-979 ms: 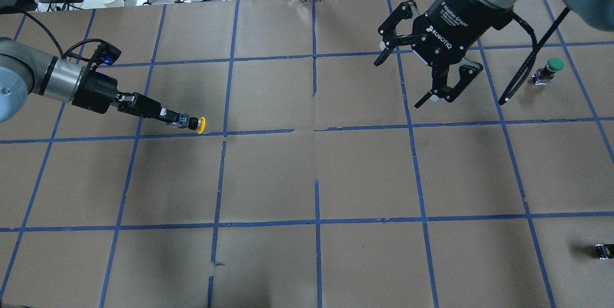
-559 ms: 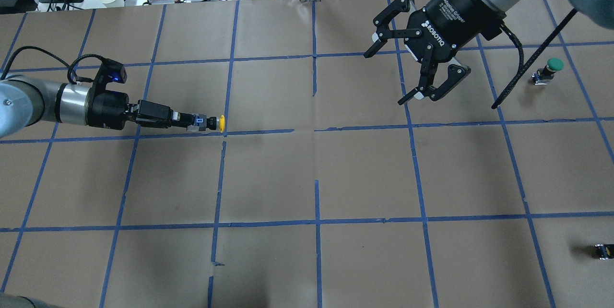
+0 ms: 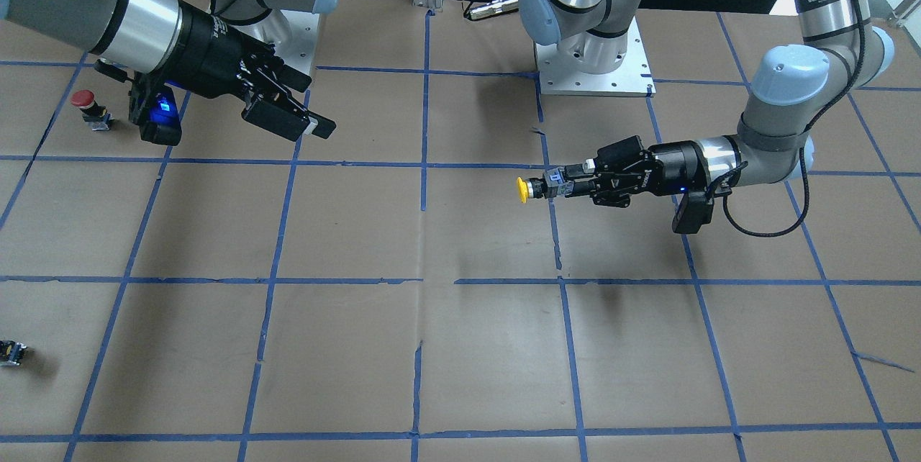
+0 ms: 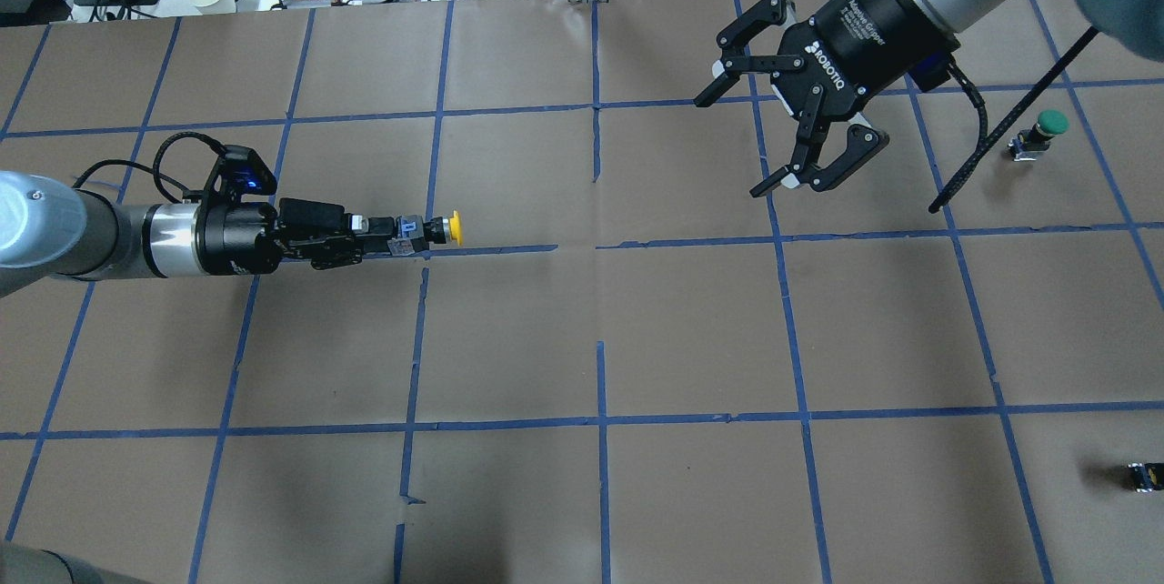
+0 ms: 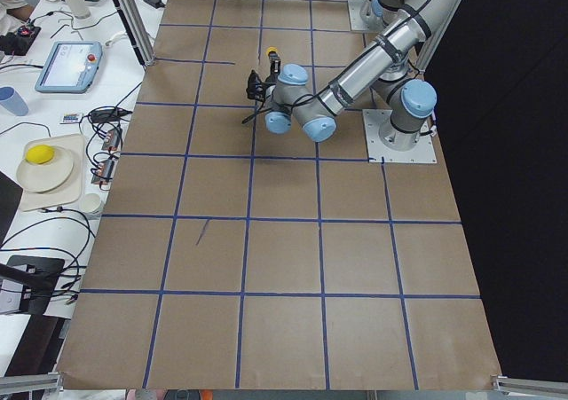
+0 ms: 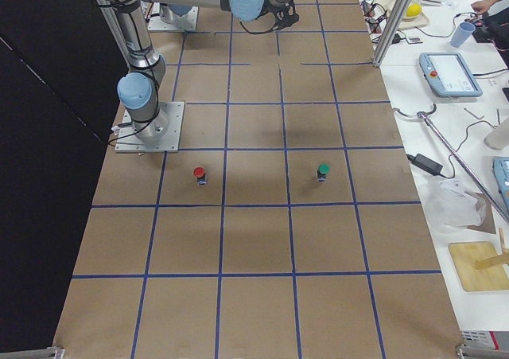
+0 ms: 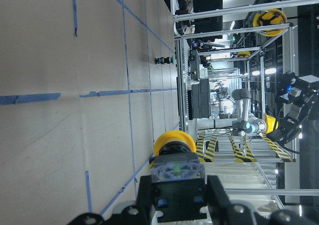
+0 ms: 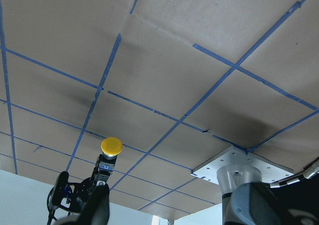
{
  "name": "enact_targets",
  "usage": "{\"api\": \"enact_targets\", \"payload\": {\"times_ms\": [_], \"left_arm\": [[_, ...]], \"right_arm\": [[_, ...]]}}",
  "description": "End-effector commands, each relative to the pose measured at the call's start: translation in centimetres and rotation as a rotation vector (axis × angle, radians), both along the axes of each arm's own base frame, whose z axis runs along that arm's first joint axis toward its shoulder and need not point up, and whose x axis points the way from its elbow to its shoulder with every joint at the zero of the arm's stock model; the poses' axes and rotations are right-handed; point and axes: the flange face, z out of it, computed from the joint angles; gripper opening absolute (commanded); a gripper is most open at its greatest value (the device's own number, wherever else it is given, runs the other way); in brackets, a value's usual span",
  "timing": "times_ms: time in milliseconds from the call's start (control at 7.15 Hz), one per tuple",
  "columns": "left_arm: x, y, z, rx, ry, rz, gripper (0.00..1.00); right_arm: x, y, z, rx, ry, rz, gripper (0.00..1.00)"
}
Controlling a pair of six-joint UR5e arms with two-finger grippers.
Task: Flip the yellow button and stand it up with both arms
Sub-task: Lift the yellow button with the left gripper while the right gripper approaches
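The yellow button (image 4: 448, 228) is held above the table, lying horizontal, its yellow cap pointing toward the table's middle. My left gripper (image 4: 393, 241) is shut on its black-and-grey body. The button also shows in the front view (image 3: 524, 189), the left wrist view (image 7: 174, 141) and the right wrist view (image 8: 111, 145). My right gripper (image 4: 732, 146) is open and empty, high over the far right part of the table, well apart from the button. It also shows in the front view (image 3: 306, 103).
A green-capped button (image 4: 1048, 127) stands at the far right. A red-capped button (image 3: 85, 103) stands near the right arm. Its dark body shows at the near right edge of the top view. A black cable (image 4: 964, 161) hangs from the right arm.
My left gripper has moved right toward the table's middle with the yellow button in it. My right gripper has shifted slightly left and away, still open.
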Motion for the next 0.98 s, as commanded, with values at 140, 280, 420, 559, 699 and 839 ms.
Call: {"api": "enact_targets", "payload": {"times_ms": [140, 280, 420, 559, 699, 839], "left_arm": [[-8.3, 0.1, -0.1, -0.017, 0.121, 0.088, 0.0], [-10.9, 0.3, 0.0, -0.011, 0.127, 0.069, 0.0], [-11.6, 0.4, 0.0, 0.007, 0.13, 0.063, 0.0], [-12.4, 0.4, 0.3, 0.016, 0.135, 0.075, 0.0], [-14.0, 0.1, 1.6, 0.012, 0.143, 0.122, 0.0], [-15.9, -0.4, 3.3, 0.019, 0.151, 0.127, 0.0]], "right_arm": [[-0.1, -0.5, -2.1, 0.052, -0.096, -0.055, 1.0], [0.0, -0.2, -3.1, 0.071, -0.113, -0.062, 1.0], [0.4, 0.0, -3.4, 0.085, -0.137, -0.066, 1.0], [0.6, 0.3, -4.4, 0.096, -0.153, -0.067, 1.0], [0.9, 0.3, -4.9, 0.103, -0.189, -0.08, 1.0], [1.2, -0.1, -5.2, 0.098, -0.229, -0.093, 1.0]]}}
